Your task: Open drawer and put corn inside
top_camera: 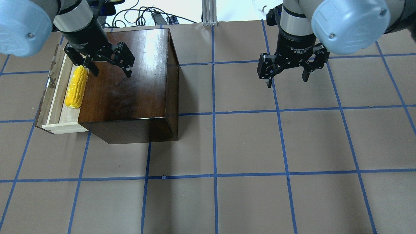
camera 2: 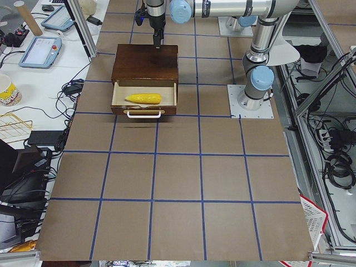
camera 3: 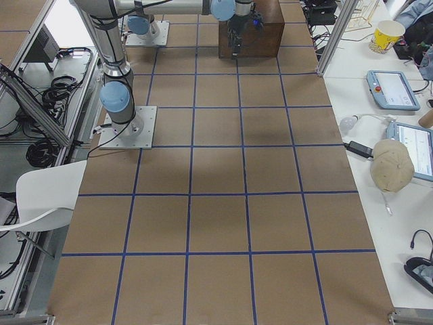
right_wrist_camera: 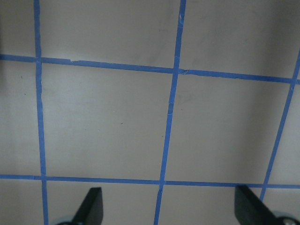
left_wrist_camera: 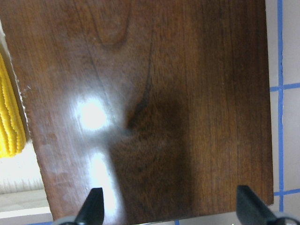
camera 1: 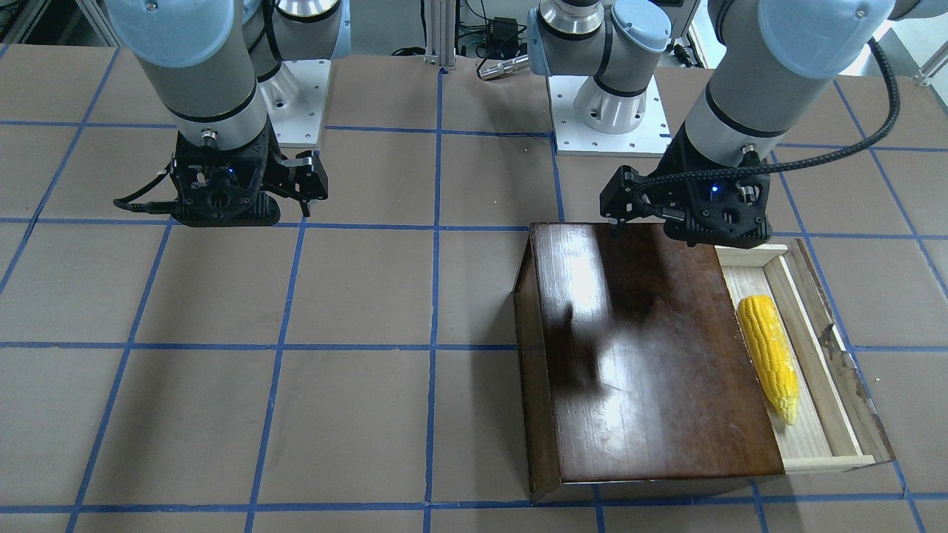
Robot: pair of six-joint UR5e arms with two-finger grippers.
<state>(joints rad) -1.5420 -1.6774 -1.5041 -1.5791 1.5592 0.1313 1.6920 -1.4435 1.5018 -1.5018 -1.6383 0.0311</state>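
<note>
Pulled out of the glossy dark cabinet: the drawer, with the corn lying flat on its pale floor, lengthwise along the worn front panel, pointed tip toward the operators' side. Above the cabinet top, near the edge over the drawer: the left gripper, fingers spread wide, nothing between them, not touching the corn. Over bare brown table, well apart from the cabinet: the right gripper, likewise spread and empty. On the right wrist collar, white lettering legible as "Adaptive Gripper"; finer lines beneath too small to read. Similar lettering on the left wrist, too faint to read. Across the table, a grid of blue tape. On the drawer front, a pale handle
</note>
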